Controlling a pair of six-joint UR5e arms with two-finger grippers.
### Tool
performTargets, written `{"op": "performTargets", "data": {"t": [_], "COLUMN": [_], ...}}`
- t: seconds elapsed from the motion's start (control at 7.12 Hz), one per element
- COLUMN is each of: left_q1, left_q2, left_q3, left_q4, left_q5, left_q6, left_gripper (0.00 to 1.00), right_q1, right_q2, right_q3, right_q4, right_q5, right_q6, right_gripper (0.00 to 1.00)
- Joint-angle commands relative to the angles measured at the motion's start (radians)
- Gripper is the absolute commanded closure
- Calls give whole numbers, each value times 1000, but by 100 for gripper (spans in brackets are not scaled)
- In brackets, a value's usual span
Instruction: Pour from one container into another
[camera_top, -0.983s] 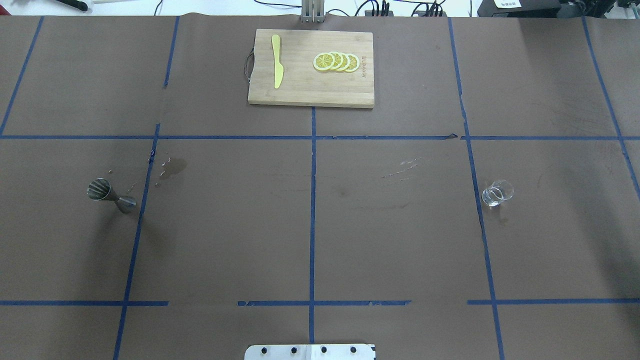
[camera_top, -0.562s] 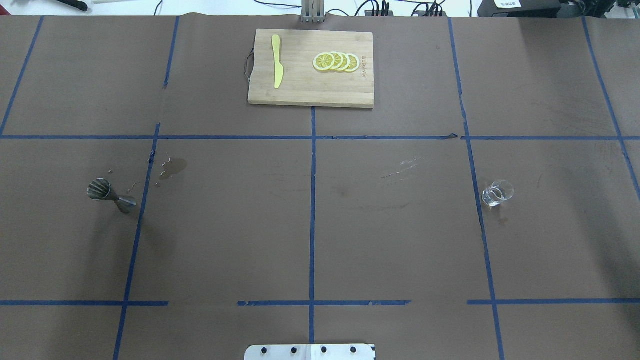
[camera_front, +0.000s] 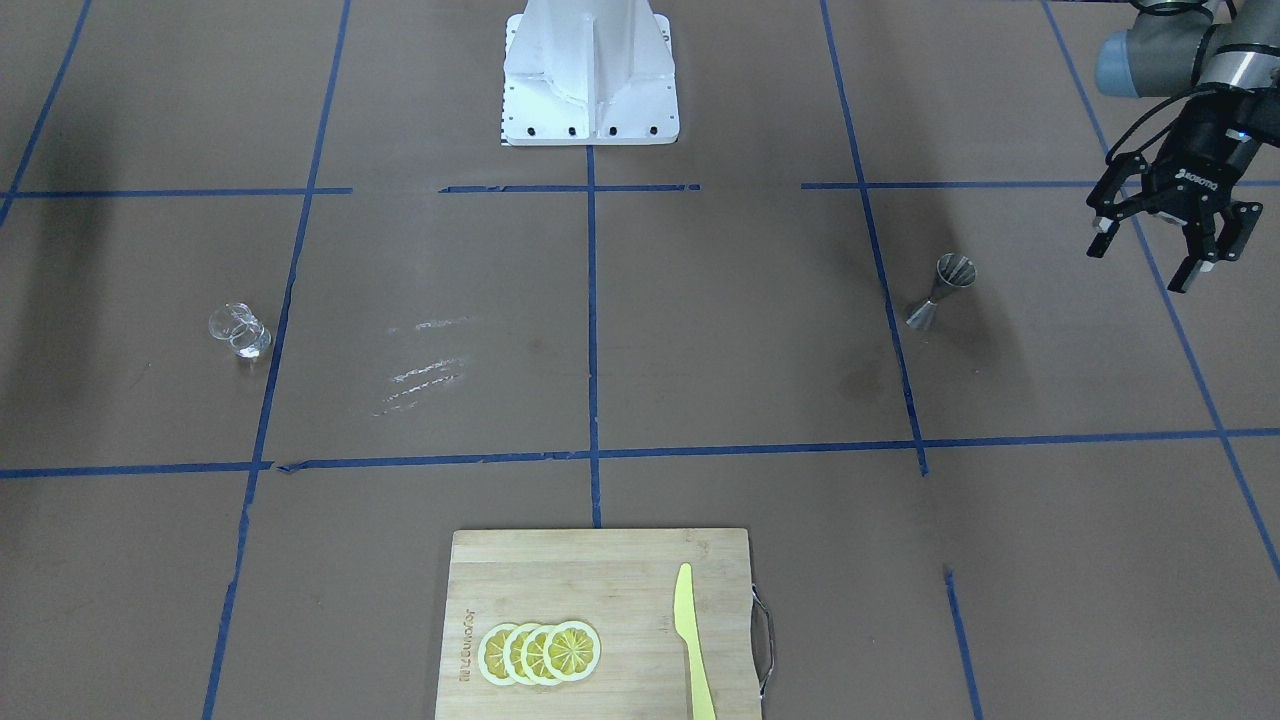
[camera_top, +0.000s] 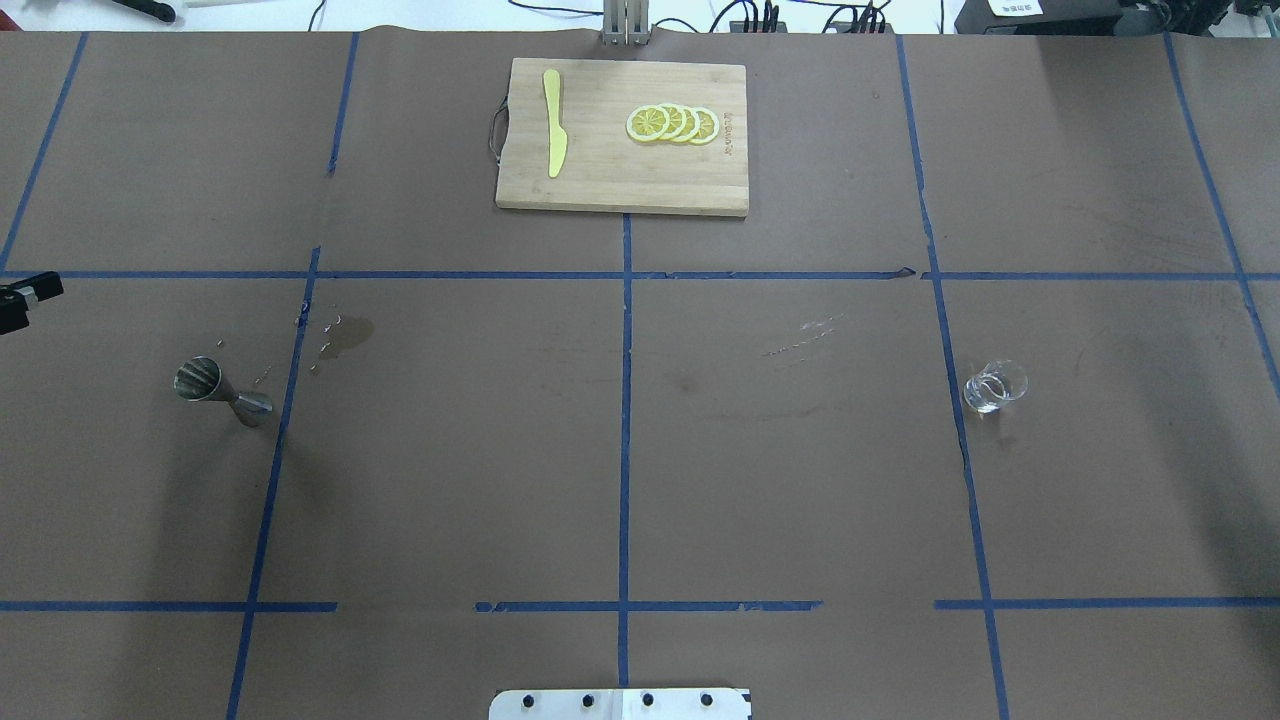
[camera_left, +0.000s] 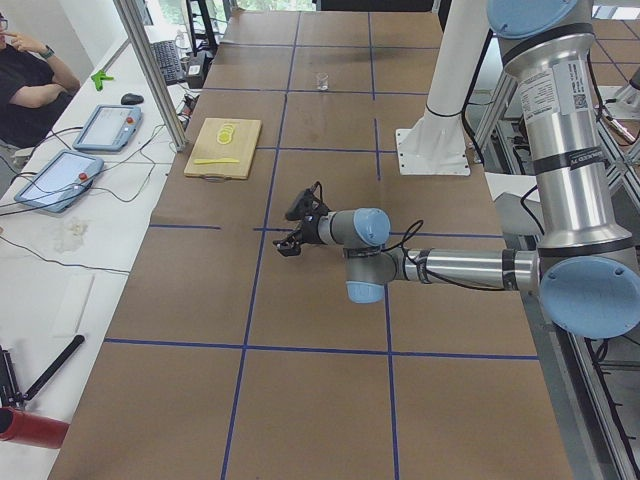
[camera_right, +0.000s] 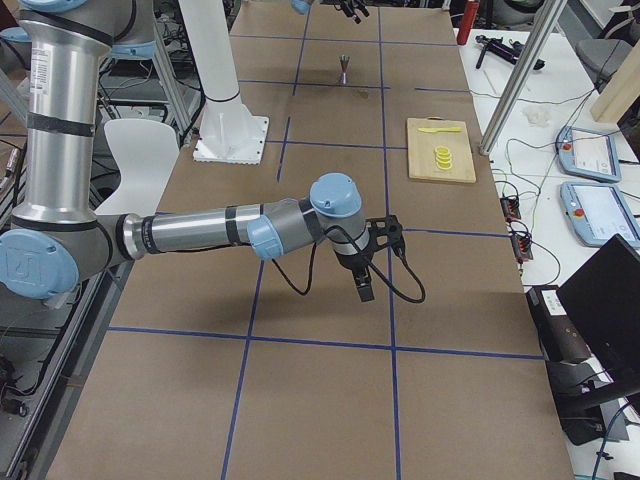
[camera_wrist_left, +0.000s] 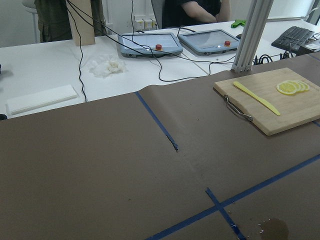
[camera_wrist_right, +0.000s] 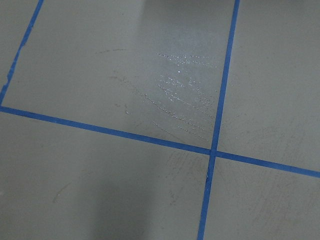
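1. The small clear glass tumbler (camera_top: 995, 387) stands upright on the brown paper-covered table (camera_top: 450, 480), in the half on the robot's right. The silvery hourglass-shaped steel jigger (camera_top: 222, 392) stands upright in the left half, well apart from it.
2. The right arm shows only in the side camera, its gripper spread open, so I cannot tell just how it lies to the tumbler. By its side of the table, I judge it the nearer arm for the tumbler.
3. The left gripper (camera_front: 1140, 265) hangs raised on the jigger's outer side, fingers spread wide and holding nothing. The jigger lies from it toward the table's middle. Its long axis is vertical, so a level, sideways approach at the narrow waist seems called for. I see nothing between them.
4. A pale wooden cutting board (camera_top: 600, 180) lies at the far middle edge, well apart from both vessels.
5. On it lie a yellow plastic knife (camera_top: 554, 125) and a fan of lemon slices (camera_top: 672, 123).
6. A small dark wet patch (camera_top: 350, 333) lies near the jigger, on its inner side.
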Motion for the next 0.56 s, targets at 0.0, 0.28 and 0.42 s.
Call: {"op": "performTargets", "data": {"t": [0.0,0.28,0.42], "left_q1": [184,340,437], "left_q2": [5,6,11], "left_q3": [-35,-35,-35], "left_q4": [-6,-4,-3], "left_q5": [273,493,615], "left_q6": [-25,-28,-32], "left_gripper": [0,0,0], "right_q1": [0,0,0], "right_q2": [-1,-2,-2], "right_q3": [0,0,0], "right_q4": [0,0,0], "right_q5": [0,0,0], "right_q6": [-1,1,-1], "right_gripper": [0,0,0]}}
